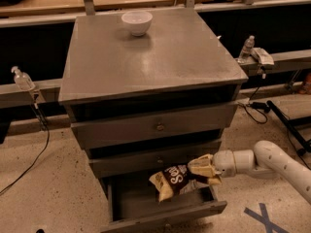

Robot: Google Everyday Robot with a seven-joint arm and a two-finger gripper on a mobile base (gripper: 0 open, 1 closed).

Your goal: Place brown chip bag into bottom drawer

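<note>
The gripper, reaching in from the right, pinched the right end of the brown chip bag — its long axis ran left to right, left end dipping lower — inside the open bottom drawer.

One high camera faces the cabinet front from close by; the gripper, clasping the brown chip bag, is near right.
</note>
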